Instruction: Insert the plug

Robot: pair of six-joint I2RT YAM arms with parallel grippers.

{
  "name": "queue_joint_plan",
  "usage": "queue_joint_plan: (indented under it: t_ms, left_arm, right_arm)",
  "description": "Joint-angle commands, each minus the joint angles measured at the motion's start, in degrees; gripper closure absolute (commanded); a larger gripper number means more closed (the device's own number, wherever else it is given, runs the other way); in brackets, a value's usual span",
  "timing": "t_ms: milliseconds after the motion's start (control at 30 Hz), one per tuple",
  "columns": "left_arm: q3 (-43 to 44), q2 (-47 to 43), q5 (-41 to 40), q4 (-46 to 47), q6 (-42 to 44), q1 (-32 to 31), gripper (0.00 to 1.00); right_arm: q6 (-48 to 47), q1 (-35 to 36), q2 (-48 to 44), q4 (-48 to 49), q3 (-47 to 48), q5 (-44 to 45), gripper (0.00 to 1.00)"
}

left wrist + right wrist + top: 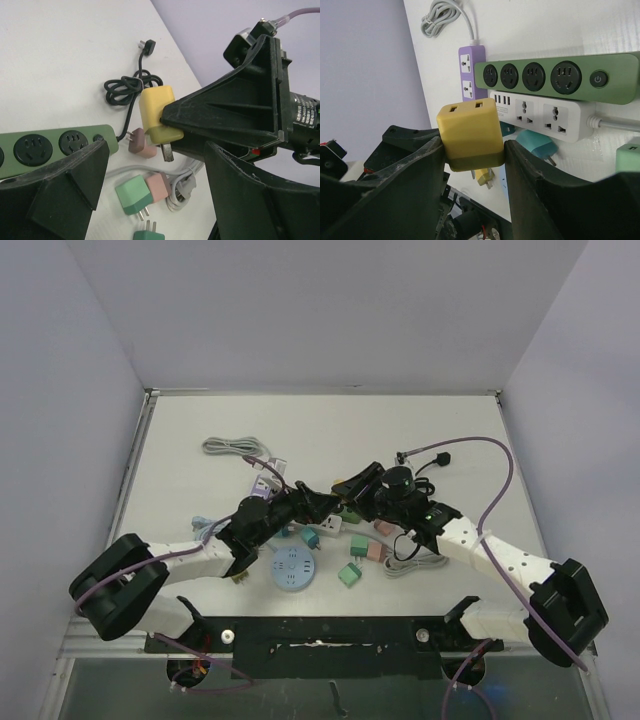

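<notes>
Arms (255, 520) cover most of the green power strip (50, 136) from above. Left wrist view cuts it off at the left edge; right wrist view hides the prongs of the yellow plug (470, 132).

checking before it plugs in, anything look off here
Nothing looks damaged or spilled. The right gripper holds the yellow plug; a pink plug and a green plug lie on their sides by the green power strip.

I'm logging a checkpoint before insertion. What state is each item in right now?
yellow adapter: gripped, not plugged in.
right gripper: jaws shut on yellow adapter.
left gripper: jaws open, empty.
green power strip: visible sockets empty.
white power strip: visible sockets empty.
purple power strip: visible sockets empty.
black cable: coiled, plug lying free.
</notes>
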Motion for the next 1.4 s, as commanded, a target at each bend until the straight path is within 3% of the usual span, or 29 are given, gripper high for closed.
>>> queue_joint_plan:
  t_ms: [0, 267, 467, 633, 800, 933, 1133, 1233, 1367]
  left_arm:
    - [-0.99, 1.85, -3.75, 13.09, 1.99, -0.49, 0.27]
    - [-3.12, 2.82, -4.98, 19.00, 4.06, -0.49, 0.46]
    - [-3.93, 4.43, -5.07, 26.10, 7.03, -0.48, 0.50]
    - [-3.21, 5.75, -3.94, 27.78, 7.65, -0.49, 0.61]
    - [-2.78, 5.24, -1.28, 26.34, 5.73, 0.71, 0.80]
    - [-2.47, 3.76, 2.97, 24.02, 2.37, 2.93, 0.82]
    - [-2.25, -0.93, 13.39, 17.48, -2.65, 6.70, 0.83]
    - [-1.59, -4.63, 19.13, 13.42, -5.65, 8.39, 0.83]
    - [0.18, -10.67, 26.39, 7.16, -10.06, 10.97, 0.83]
  right_arm:
    - [1.98, 1.35, 0.47, 4.41, 3.44, -0.39, 0.55]
    - [1.24, 2.21, 2.79, 4.80, 6.03, -3.24, 0.53]
    - [0.27, 2.43, 4.62, 0.34, 10.38, -4.26, 0.50]
    - [-0.12, 2.48, 4.58, -0.26, 11.41, -4.57, 0.49]
    - [-4.96, 1.99, 5.12, -2.29, 12.92, -5.53, 0.38]
    - [-10.92, -0.35, 4.61, -4.67, 13.89, -6.62, 0.28]
    - [-26.63, -5.93, 0.35, -3.41, 13.94, -14.94, 0.14]
    - [-35.56, -9.21, -0.75, -3.44, 15.14, -27.13, 0.10]
    - [-38.39, -11.82, -2.55, 0.31, 14.85, -39.26, 0.11]
